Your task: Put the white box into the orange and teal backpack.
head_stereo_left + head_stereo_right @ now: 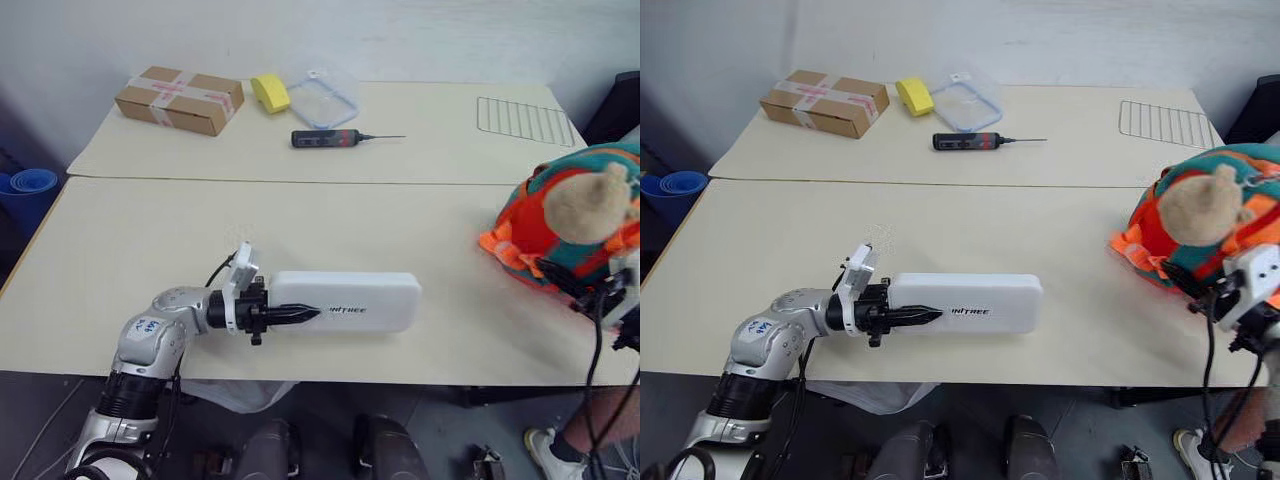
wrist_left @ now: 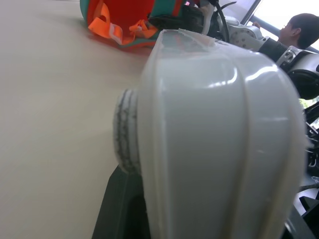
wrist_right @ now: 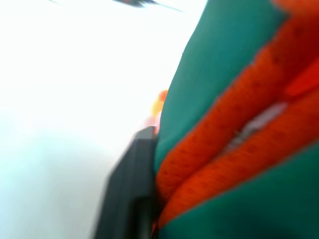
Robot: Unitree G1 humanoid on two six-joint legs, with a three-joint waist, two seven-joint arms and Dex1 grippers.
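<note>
Beige desk [image 1: 150, 250] surface: your left end effector [image 1: 300, 315] clamps the near-left end of the white box [image 1: 350, 300], held up off the desk. Your right end effector [image 1: 1200, 300] sits against the orange and teal backpack [image 1: 1180, 235] at far right; its opening cannot be determined.

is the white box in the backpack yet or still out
Out. The white box is held above the table, the left gripper clamped on its end, apart from the backpack.

Head eyes overlook table [image 1: 120, 260]; wrist cameras pressed close.
</note>
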